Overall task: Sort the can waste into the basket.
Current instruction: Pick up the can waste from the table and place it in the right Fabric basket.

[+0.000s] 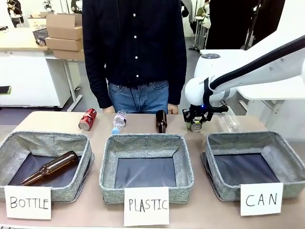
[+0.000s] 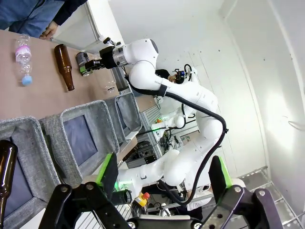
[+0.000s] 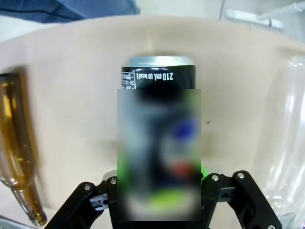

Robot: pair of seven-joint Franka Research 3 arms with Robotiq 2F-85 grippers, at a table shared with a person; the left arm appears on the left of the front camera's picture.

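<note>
The right jaws are clamped on the black can (image 1: 196, 127), at the far side of the surface (image 1: 52, 124) just behind the CAN basket (image 1: 286, 151); whether the can rests on the surface or hangs just above it is hard to tell. A brown bottle (image 1: 161, 121) lies to its left and a clear plastic bottle (image 1: 229, 120) just to its right. The red can (image 1: 87, 119) lies well apart, behind the BOTTLE basket (image 1: 9, 148). The left jaws stand wide open, holding nothing
</note>
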